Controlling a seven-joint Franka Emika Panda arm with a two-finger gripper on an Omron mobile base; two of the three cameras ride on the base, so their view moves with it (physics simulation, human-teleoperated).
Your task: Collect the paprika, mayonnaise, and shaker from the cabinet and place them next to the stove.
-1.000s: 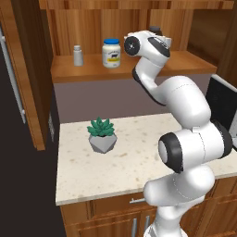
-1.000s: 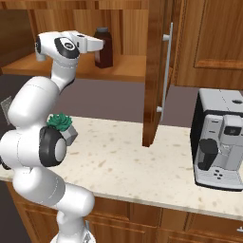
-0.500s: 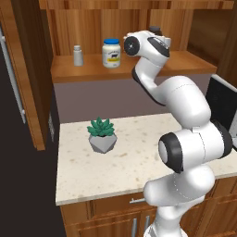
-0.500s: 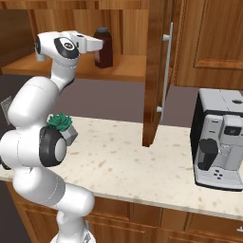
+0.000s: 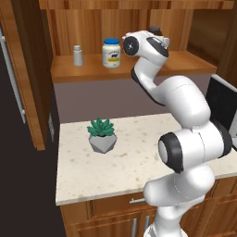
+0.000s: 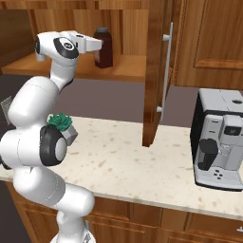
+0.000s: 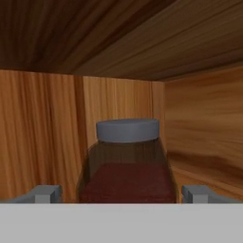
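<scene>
Paprika (image 7: 127,163) stands upright on the cabinet (image 6: 128,66) shelf, at its right end, dead ahead of the gripper (image 7: 121,193). Fingers (image 7: 45,193) are spread wide, one to each side of the bottle, nothing gripped. Versus a second ago: no visible change in arm pose or item positions, so the approach looks paused just short of closing. Mayonnaise (image 5: 111,53) and shaker (image 5: 78,55) sit further left on the same shelf, untouched. Judgement: first pick pending; nothing moved toward the stove yet.
</scene>
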